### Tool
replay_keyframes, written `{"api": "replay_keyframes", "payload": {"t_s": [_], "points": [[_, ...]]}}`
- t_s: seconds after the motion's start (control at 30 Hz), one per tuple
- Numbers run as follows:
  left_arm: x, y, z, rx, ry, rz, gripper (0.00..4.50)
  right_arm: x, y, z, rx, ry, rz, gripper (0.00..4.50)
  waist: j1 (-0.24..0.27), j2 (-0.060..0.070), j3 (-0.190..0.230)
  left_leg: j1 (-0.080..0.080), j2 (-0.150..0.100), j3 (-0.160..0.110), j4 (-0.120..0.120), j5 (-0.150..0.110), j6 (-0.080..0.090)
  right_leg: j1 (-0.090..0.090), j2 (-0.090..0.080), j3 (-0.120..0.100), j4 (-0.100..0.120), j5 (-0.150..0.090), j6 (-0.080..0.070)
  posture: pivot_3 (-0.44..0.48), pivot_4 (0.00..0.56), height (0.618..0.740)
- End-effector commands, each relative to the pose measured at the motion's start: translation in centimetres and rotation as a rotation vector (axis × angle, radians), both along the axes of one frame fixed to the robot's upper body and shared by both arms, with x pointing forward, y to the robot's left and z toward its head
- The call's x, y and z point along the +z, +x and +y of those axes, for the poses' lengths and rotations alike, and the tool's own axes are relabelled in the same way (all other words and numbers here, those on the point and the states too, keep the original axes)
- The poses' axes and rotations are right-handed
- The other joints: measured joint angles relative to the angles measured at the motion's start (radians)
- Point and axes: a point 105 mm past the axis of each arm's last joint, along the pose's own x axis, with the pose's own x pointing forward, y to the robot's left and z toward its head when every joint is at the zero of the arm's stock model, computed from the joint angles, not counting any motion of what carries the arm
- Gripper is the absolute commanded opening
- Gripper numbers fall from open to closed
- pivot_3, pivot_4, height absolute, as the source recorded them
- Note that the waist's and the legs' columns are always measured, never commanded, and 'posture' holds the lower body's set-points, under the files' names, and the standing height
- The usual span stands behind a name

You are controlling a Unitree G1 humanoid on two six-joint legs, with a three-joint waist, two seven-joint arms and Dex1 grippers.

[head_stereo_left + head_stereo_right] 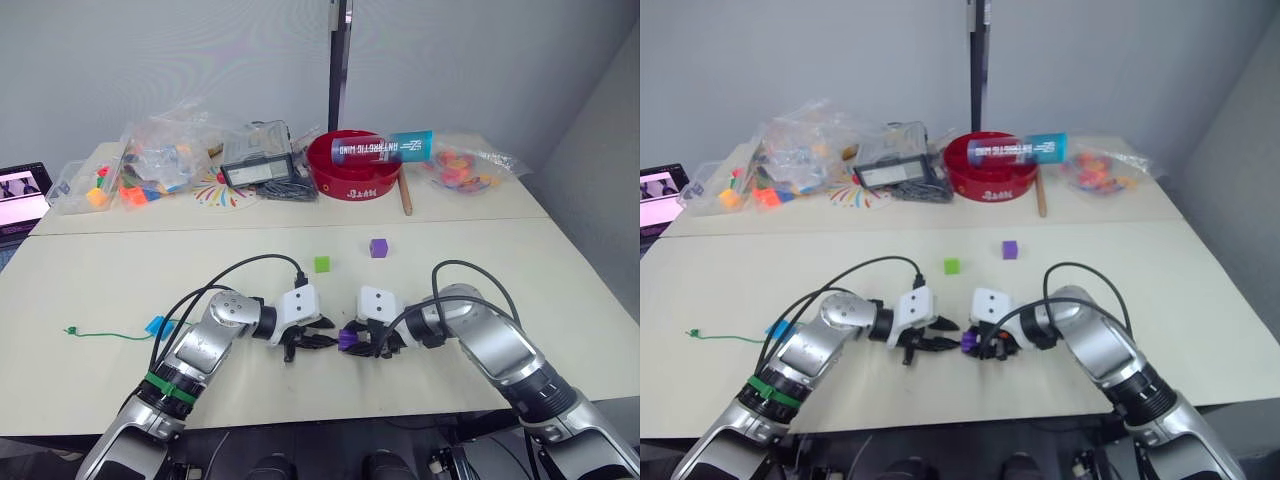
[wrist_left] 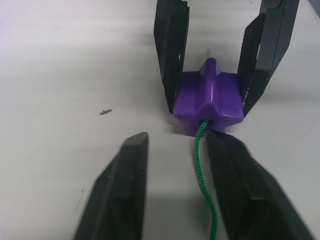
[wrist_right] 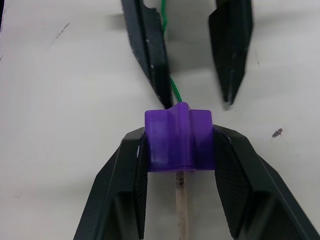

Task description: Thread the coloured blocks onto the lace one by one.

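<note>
Your right gripper (image 3: 178, 145) clamps a purple block (image 3: 179, 140) on the table (image 1: 500, 260), with the green lace (image 2: 202, 165) threaded through it and its pale tip (image 3: 181, 200) poking out. Your left gripper (image 2: 175, 147) faces the block, fingers apart, holding nothing. 2 more blocks, light green (image 1: 322, 264) and purple (image 1: 378, 247), sit beyond it.

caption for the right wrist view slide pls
Right hand grips a purple block with the green lace threaded through it.
</note>
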Motion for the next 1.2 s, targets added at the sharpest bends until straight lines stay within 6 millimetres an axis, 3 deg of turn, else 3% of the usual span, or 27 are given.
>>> {"api": "replay_keyframes", "payload": {"t_s": [0.03, 0.17, 0.2, 0.23, 0.43, 0.63, 0.83, 1.2], "points": [[1.9, -0.9, -0.5, -0.061, -0.059, -0.035, 3.12, 0.4, -0.2, 0.5, 0.009, 0.017, -0.003, 1.36, 0.000, 0.000, 0.000, 0.000, 0.000, 0.000, 0.000, 0.000, 0.000, 0.000, 0.000, 0.000, 0.000, 0.000, 0.000, 0.000, 0.150, 0.740], [2.3, -1.3, 0.0, -0.070, -0.059, -0.023, 4.48, 1.1, -0.2, 0.7, 0.005, 0.047, -0.012, 1.36, -0.004, 0.000, 0.000, 0.000, 0.000, 0.000, 0.000, 0.000, 0.000, 0.000, 0.000, 0.000, 0.000, 0.000, 0.000, 0.000, 0.150, 0.740], [2.3, -1.4, 0.1, -0.071, -0.058, -0.021, 4.48, 1.4, -0.2, 0.8, 0.007, 0.057, -0.012, 1.36, -0.004, 0.000, 0.000, 0.000, 0.000, 0.000, 0.000, 0.000, 0.000, -0.001, 0.000, 0.000, 0.000, 0.000, 0.000, 0.000, 0.150, 0.740], [2.3, -1.4, 0.1, -0.071, -0.058, -0.017, 4.50, 1.6, -0.2, 0.9, 0.008, 0.064, -0.016, 2.40, -0.004, 0.000, 0.000, 0.000, 0.000, 0.000, -0.001, 0.000, 0.000, -0.001, 0.000, 0.000, 0.000, 0.000, 0.000, 0.000, 0.150, 0.740], [1.9, -1.2, 0.0, -0.065, -0.067, 0.001, 4.50, 3.4, -0.4, 1.0, 0.021, 0.103, -0.038, 4.44, -0.002, 0.000, 0.000, -0.001, 0.000, 0.000, 0.000, 0.000, 0.000, -0.001, 0.000, 0.000, 0.000, 0.000, 0.000, 0.000, 0.150, 0.740], [1.4, -1.1, -0.9, -0.087, -0.075, 0.006, 4.50, 4.7, -1.4, -1.0, 0.018, 0.122, -0.026, 4.48, 0.005, 0.000, 0.000, -0.001, 0.000, -0.001, 0.000, 0.000, 0.000, -0.001, 0.000, 0.000, 0.000, 0.000, 0.000, 0.000, 0.150, 0.740], [0.8, -0.6, -2.3, -0.109, -0.080, 0.008, 4.50, 3.6, -2.0, -4.0, -0.029, 0.139, 0.015, 4.48, 0.011, 0.000, 0.000, -0.002, -0.001, -0.001, 0.000, 0.000, 0.000, 0.000, 0.000, -0.001, 0.000, 0.000, 0.000, 0.000, 0.150, 0.740], [-0.2, -0.6, -2.7, -0.141, -0.057, 0.004, 4.50, 2.6, -1.3, -4.7, -0.069, 0.137, -0.018, 4.48, 0.005, 0.000, 0.000, -0.001, 0.000, 0.000, 0.000, 0.000, 0.000, 0.000, 0.000, 0.000, -0.001, 0.000, 0.000, 0.000, 0.150, 0.740]]}}
